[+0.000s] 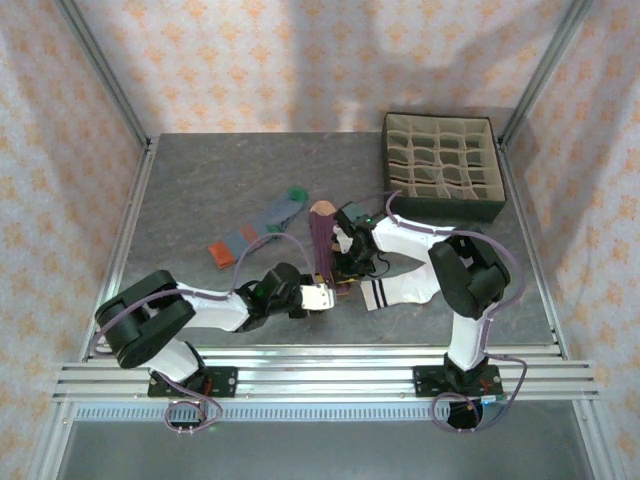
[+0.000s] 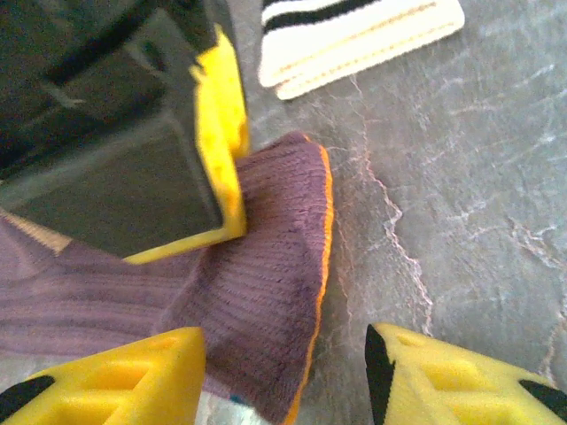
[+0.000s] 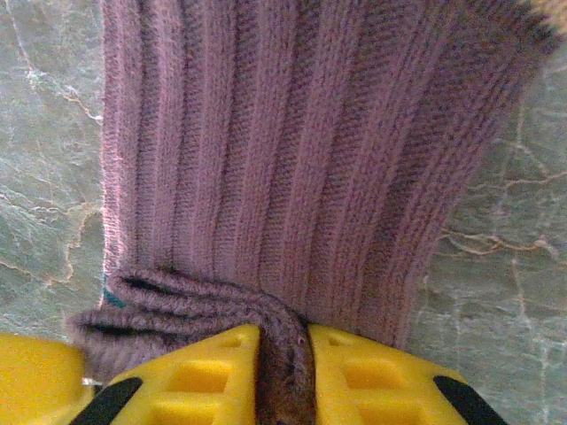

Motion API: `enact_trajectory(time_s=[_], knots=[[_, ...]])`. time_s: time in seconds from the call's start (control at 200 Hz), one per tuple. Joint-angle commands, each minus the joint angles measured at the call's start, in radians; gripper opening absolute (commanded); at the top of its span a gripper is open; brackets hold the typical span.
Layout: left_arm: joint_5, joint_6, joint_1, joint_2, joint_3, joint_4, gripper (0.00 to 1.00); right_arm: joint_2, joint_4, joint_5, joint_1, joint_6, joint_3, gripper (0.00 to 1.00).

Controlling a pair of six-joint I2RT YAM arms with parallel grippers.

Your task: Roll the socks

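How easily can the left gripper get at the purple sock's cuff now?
Probably yes: the left gripper is open with the cuff of the purple sock between its fingers; the right gripper pinches a fold beside it.

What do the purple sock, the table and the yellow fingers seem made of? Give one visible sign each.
The purple sock looks like knitted yarn, matte: vertical ribs. The table looks stone-like, possibly printed laminate: grey, pale veins. The yellow fingers look like moulded plastic: smooth, gridded recesses.

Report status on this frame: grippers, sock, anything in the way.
Right gripper shut on a fold of the purple sock at its cuff. Left gripper open, straddling the cuff edge. White sock close by, not touching.
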Motion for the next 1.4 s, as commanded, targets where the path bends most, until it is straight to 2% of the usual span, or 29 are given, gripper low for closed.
enact_trajectory(time_s=[0.0,0.16,0.33,0.415,0.49,0.561,0.641,0.886,1.016,1.096,1.171,1.251,1.396], knots=[[-0.054,0.061,-0.012,0.048,0.036,0.026,0.52,0.047,-0.116,0.105,0.0,-0.002,-0.017,0.21],[-0.063,0.051,-0.017,0.095,0.046,0.087,0.5,0.057,-0.107,0.089,-0.001,-0.007,-0.018,0.21],[-0.111,-0.021,-0.017,0.114,0.056,0.078,0.2,0.038,-0.076,0.052,-0.005,-0.009,-0.025,0.26],[-0.112,-0.09,-0.016,0.089,0.068,0.019,0.09,0.001,-0.03,0.017,-0.017,0.0,-0.052,0.39],[-0.041,-0.117,-0.011,0.073,0.109,-0.12,0.0,-0.055,0.063,-0.045,-0.039,0.028,-0.108,0.45],[0.025,-0.134,-0.009,0.073,0.141,-0.222,0.0,-0.117,0.166,-0.1,-0.064,0.068,-0.173,0.47],[0.077,-0.164,-0.006,0.068,0.151,-0.266,0.0,-0.191,0.258,-0.123,-0.079,0.099,-0.229,0.5],[0.224,-0.263,0.017,0.047,0.202,-0.389,0.0,-0.355,0.381,-0.042,-0.096,0.14,-0.357,0.47],[0.317,-0.316,0.047,0.054,0.232,-0.435,0.0,-0.422,0.507,-0.125,-0.098,0.154,-0.436,0.35],[0.368,-0.349,0.072,0.063,0.242,-0.44,0.0,-0.423,0.562,-0.186,-0.099,0.146,-0.461,0.16],[0.427,-0.396,0.104,0.078,0.253,-0.437,0.0,-0.406,0.614,-0.232,-0.098,0.143,-0.482,0.09],[0.481,-0.424,0.126,0.092,0.269,-0.447,0.0,-0.381,0.685,-0.277,-0.099,0.146,-0.509,0.09],[0.535,-0.428,0.139,0.116,0.295,-0.491,0.0,-0.319,0.762,-0.351,-0.099,0.139,-0.524,0.21]])
